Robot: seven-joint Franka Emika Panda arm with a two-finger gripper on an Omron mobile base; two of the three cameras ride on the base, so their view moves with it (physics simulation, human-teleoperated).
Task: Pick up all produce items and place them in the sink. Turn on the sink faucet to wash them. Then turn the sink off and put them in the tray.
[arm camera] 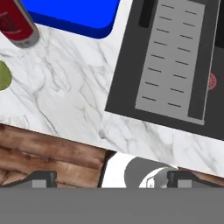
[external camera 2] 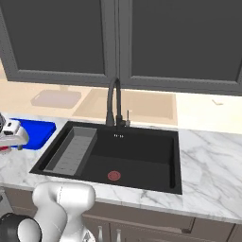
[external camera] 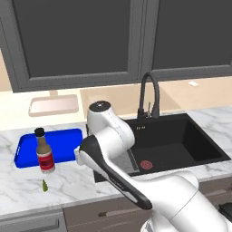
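A small yellow-green produce item (external camera: 44, 185) lies on the marble counter, just in front of a brown red-labelled bottle (external camera: 44, 156). The blue tray (external camera: 27, 152) sits behind the bottle, left of the black sink (external camera: 199, 136). The black gooseneck sink faucet (external camera: 149, 93) stands behind the basin. In the hand view my gripper (arm camera: 111, 180) is open and empty, its fingertips (arm camera: 41, 178) set wide apart. It hovers over the counter's front edge, between the tray (arm camera: 74, 15) and the sink. The fruit (arm camera: 3, 75) shows at that view's far left, well off to the side.
A pale pink reflection of the blue tray shows in the backsplash. The grey ribbed rack (arm camera: 170, 61) fills the sink's left side, with the red drain (external camera 2: 114, 176) beside it. Dark cabinets hang above. My own arm crosses the counter between tray and sink.
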